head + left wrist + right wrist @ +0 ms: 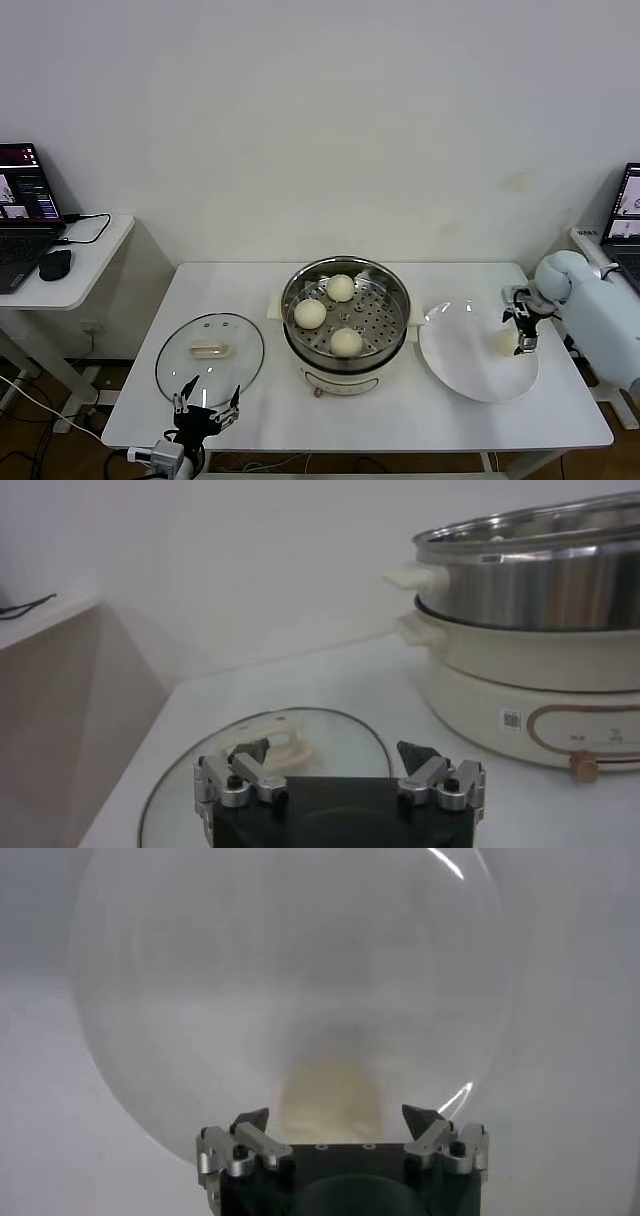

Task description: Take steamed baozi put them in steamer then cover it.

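White wall behind; white surface (400, 420) carries all task items. Side desk at far left with laptop (25, 200) and mouse (55, 264), well apart from the work.

Left to right: left end effector (207, 408) hangs at the near edge of the surface, jaws spread, grasping nothing, just beside the near rim of the cover (210, 355). Cover lies flat, handle up, near the steamer's left side; judged staged for the last step, with the left arm waiting on it.

Steamer (345, 365) at centre, uncovered. Three steamed baozi (346, 342) sit on its perforated tray, apart from one another, with bare tray left on the right side.

White plate (465, 365) just right of the steamer. Fourth bun (506, 342) rests near the plate's right rim. Right end effector (525, 332) is directly over it, jaws released and straddling it, not yet clenched.

Judgement: pick of the last bun in hand. Steamer's raised wall and right handle stand between plate and tray; carry must clear them.
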